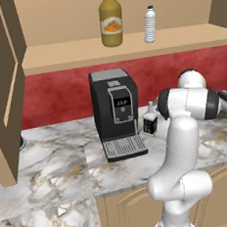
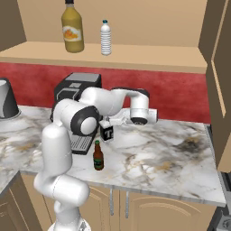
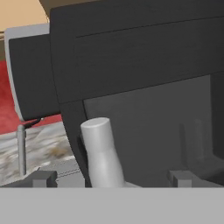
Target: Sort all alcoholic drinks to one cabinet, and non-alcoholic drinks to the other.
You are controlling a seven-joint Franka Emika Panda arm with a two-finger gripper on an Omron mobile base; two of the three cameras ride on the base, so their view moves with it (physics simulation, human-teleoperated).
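Note:
On the marble counter (image 2: 171,149), a squarish clear bottle (image 2: 107,132) with a black label stands beside the coffee machine; it also shows as the squarish bottle (image 1: 150,121). My gripper (image 2: 111,122) reaches sideways at its top. In the hand view the bottle's grey neck (image 3: 101,153) rises between the open gripper (image 3: 113,179), both fingertips (image 3: 41,178) apart from it. A brown beer bottle (image 2: 98,156) stands nearer the counter's front. The yellow juice bottle (image 1: 111,20) and the small water bottle (image 1: 149,24) stand on the wide cabinet's shelf (image 1: 80,52). The narrower cabinet is out of view.
A black coffee machine (image 1: 115,110) with a drip tray stands just to the left of the squarish bottle. Open brown cabinet doors hang at the left (image 1: 0,87) and at the right (image 2: 220,81). A grey appliance (image 2: 6,106) sits at the far left of the counter.

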